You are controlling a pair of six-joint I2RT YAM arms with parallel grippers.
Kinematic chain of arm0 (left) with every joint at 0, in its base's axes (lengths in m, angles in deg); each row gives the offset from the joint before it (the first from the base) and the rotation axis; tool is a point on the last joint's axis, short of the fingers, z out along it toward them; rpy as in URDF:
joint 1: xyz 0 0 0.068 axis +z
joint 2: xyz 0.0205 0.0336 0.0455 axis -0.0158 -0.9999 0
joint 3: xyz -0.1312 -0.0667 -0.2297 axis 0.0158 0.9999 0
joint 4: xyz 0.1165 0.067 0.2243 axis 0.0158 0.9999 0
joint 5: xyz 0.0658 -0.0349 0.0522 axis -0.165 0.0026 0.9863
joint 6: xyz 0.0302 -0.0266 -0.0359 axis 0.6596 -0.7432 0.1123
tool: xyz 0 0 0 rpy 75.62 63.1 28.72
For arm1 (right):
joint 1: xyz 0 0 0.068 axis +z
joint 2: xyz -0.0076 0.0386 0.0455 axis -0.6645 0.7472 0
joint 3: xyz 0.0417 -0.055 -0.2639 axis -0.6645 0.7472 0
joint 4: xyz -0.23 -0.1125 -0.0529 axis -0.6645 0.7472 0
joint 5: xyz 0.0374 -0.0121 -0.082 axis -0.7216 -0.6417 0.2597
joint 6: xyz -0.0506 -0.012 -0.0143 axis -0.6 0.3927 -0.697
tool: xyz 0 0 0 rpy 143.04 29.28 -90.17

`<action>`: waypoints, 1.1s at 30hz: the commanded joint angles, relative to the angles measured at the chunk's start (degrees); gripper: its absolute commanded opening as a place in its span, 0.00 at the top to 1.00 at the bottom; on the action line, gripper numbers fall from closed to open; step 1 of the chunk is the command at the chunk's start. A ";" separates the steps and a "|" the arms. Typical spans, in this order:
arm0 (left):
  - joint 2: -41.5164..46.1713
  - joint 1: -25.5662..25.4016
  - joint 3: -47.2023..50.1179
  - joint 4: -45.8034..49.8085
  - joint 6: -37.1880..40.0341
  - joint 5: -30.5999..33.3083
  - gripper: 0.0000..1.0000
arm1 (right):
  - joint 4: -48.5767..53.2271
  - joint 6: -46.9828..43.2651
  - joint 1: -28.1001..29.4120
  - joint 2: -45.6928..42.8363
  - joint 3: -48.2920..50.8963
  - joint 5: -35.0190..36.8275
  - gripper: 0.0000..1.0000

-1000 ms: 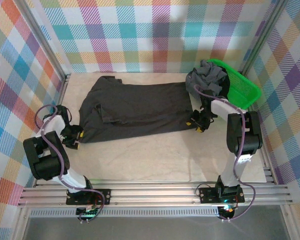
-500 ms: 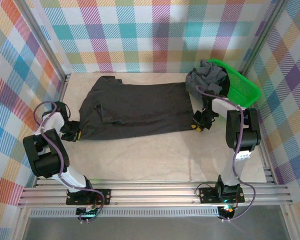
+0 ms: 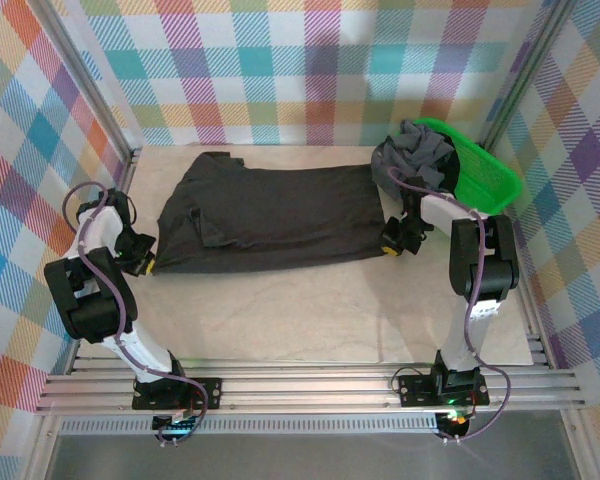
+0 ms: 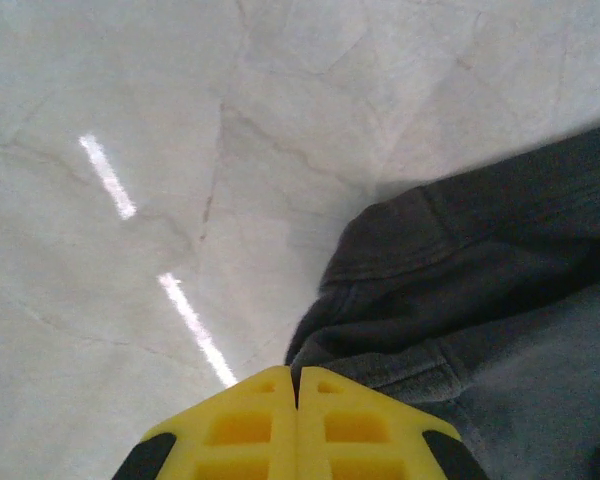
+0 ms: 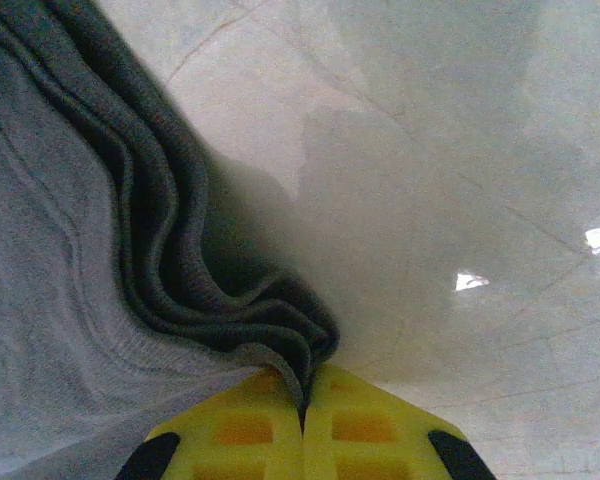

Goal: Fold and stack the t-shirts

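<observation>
Both jaws just snapped shut. R jaws pinch the big shirt at its near right corner; L jaws are pressed together at the left corner, grip unclear. Shirt lies spread on counter, still rumpled.

A large charcoal-black t-shirt lies spread nearly flat across the far half of the table, rumpled into folds at its left end, while a medium grey t-shirt sits crumpled in a heap at the far right corner.
</observation>
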 commanded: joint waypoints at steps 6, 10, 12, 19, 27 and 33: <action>0.31 -6.77 -1.10 9.74 6.48 10.06 1.00 | 3.47 0.11 0.41 -5.69 3.36 3.38 1.00; 5.23 -7.49 5.23 8.31 3.38 12.94 1.00 | 5.08 1.91 0.86 -9.74 7.26 4.02 1.00; 6.90 -7.44 7.35 7.58 2.40 13.61 1.00 | 5.48 2.27 0.95 -11.81 9.59 4.53 1.00; 11.65 -7.39 12.28 7.16 -0.33 15.00 1.00 | 9.04 3.78 1.12 -19.59 16.60 5.53 1.00; 20.45 -7.40 17.95 9.31 -2.89 16.63 1.00 | 13.35 8.87 2.16 -31.25 26.15 3.07 1.00; 18.88 -7.44 20.46 6.23 -2.93 15.35 0.88 | 11.10 11.77 2.71 -33.15 31.90 0.82 0.77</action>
